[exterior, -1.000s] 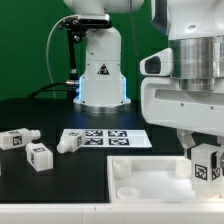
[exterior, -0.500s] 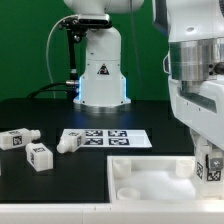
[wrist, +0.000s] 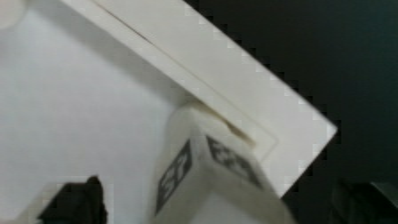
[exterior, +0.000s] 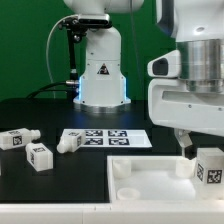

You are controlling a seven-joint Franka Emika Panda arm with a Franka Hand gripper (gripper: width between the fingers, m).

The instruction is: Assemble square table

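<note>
Exterior view: the square panel [exterior: 150, 180] of the table lies on the black worktop [exterior: 55, 190] at the lower right of the frame, raised rim up. One chunky white leg [exterior: 209, 168] stands on the panel at its corner near the exterior view's right edge, with a tag facing the camera. Whether it sits in a corner hole cannot be told.

The gripper [exterior: 204, 149] hangs just above this leg, released. Its one visible dark finger [exterior: 186, 147] stands clear of the leg's side, toward the exterior view's left.

Three more legs [exterior: 17, 139] [exterior: 40, 155] [exterior: 68, 143] lie loose at the exterior view's left, well apart from the panel. The marker board [exterior: 105, 137] lies flat beside them, in front of the arm's base [exterior: 101, 75].

The wrist view shows the same leg [wrist: 210, 165] by the panel's [wrist: 89, 110] rimmed corner, a dark finger [wrist: 79, 200] apart from it.
</note>
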